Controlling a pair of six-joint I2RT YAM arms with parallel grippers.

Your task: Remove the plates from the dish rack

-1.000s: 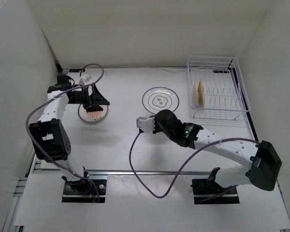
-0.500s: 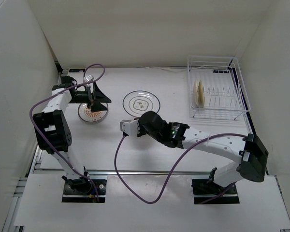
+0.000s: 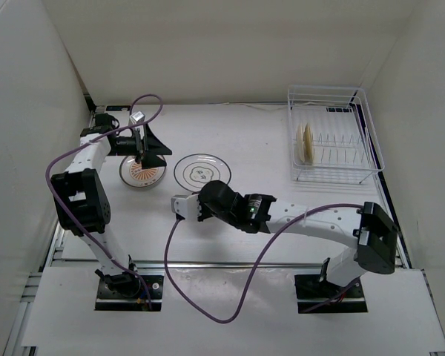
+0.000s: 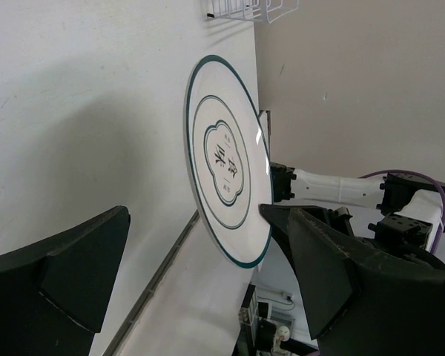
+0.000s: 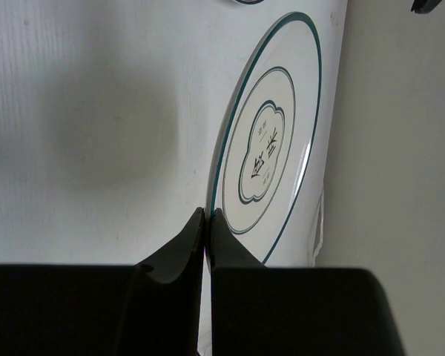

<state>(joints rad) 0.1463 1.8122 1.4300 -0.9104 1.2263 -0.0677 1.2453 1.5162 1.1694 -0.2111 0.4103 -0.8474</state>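
The white plate with a dark rim (image 3: pixel 201 172) is held flat well above the table, left of centre. My right gripper (image 3: pixel 205 196) is shut on its near edge. The right wrist view shows the fingers pinching the rim of the plate (image 5: pixel 271 148), with the gripper (image 5: pixel 208 216) closed on it. The orange-patterned plate (image 3: pixel 143 173) lies on the table at the left. My left gripper (image 3: pixel 154 150) is open and empty over its far right side, facing the white plate (image 4: pixel 226 159). The beige plate (image 3: pixel 305 142) stands upright in the dish rack (image 3: pixel 356 148).
The rack stands at the back right, near the right wall. White walls close in the left, back and right sides. A purple cable loops from the right arm over the table's front edge (image 3: pixel 208 297).
My right arm has carried the white plate leftward from the table's middle to beside the orange plate. My left gripper has shifted slightly and stays open.
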